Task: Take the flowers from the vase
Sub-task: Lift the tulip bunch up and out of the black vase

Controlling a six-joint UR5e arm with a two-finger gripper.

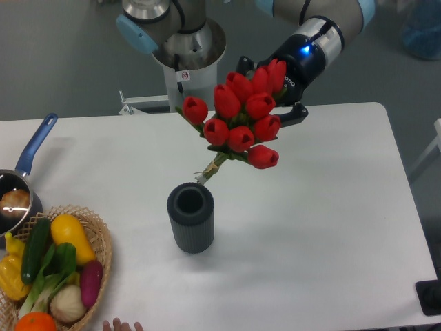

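Observation:
The flowers, a bunch of red tulips with green leaves and bound pale stems, hang tilted in the air over the middle of the table. The stem ends point down-left and stop just above and behind the rim of the vase. The vase is a dark ribbed cylinder that stands upright and empty on the white table. My gripper is behind the flower heads and shut on the bunch. One black finger shows at the right of the blooms and another at the upper left. The contact itself is hidden by the blooms.
A wicker basket of vegetables sits at the front left corner. A blue-handled saucepan stands at the left edge. The arm's base is behind the table's back edge. Fingertips of a hand show at the bottom edge.

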